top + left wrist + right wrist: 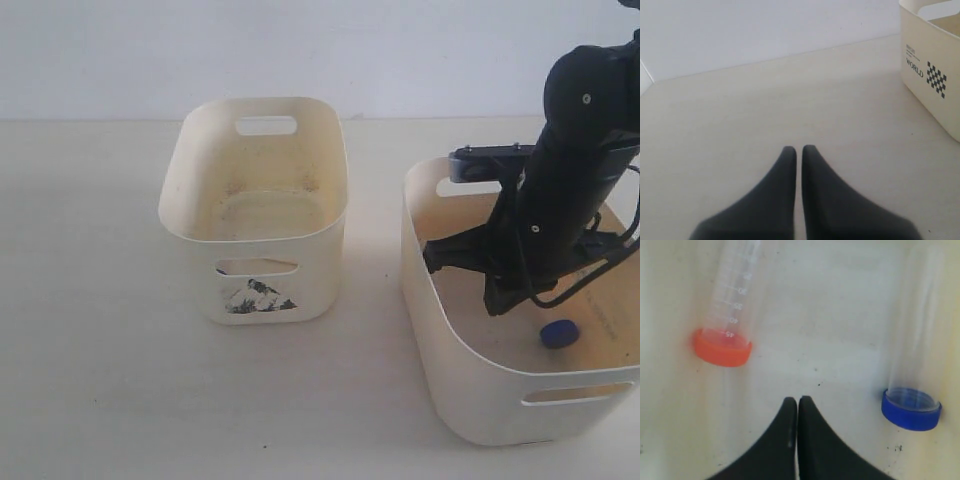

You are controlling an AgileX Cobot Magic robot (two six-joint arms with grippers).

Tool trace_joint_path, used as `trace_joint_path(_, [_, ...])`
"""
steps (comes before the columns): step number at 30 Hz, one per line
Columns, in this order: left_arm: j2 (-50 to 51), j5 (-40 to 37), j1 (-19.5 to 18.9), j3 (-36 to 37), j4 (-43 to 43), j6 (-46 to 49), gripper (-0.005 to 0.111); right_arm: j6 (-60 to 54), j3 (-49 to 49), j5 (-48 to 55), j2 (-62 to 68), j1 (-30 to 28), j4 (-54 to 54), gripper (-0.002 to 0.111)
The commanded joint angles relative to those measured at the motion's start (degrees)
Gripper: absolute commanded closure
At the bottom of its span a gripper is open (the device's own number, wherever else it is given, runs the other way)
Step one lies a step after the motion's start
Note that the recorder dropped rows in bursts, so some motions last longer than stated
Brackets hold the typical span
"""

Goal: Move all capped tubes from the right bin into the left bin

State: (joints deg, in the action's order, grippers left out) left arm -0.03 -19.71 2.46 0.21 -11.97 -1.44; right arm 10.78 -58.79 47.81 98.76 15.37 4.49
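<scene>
A pale cream tabletop with a faint wood grain fills the scene and meets a plain white wall along a straight line at the back. Soft, diffuse light washes the surface evenly. A few small dark specks dot the tabletop on the near side. In the left wrist view, a second white panel closes off the corner.

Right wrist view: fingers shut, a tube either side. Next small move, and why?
Probably open the fingers and shift over one tube, say the orange-capped tube: the right gripper is shut on nothing, pointing at bare floor of the right bin between it and the blue-capped tube, touching neither.
</scene>
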Motion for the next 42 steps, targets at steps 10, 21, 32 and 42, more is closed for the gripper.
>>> trace_joint_path(10, [0.0,0.2,0.1,-0.2,0.2,-0.5,0.102,-6.4,0.3,-2.5,2.9,-0.5,5.7,0.108])
trace_joint_path(21, [0.0,0.2,0.1,-0.2,0.2,-0.5,0.102,-9.1,0.3,-5.1,3.1,-0.5,7.7,0.108])
trace_joint_path(32, [0.0,0.2,0.1,-0.2,0.2,-0.5,0.102,-9.3,0.3,-12.4,6.2,-0.5,7.7,0.108])
trace_joint_path(42, [0.0,0.2,0.1,-0.2,0.2,-0.5,0.102,-8.7,0.3,-14.6,7.6,-0.5,12.0,0.108])
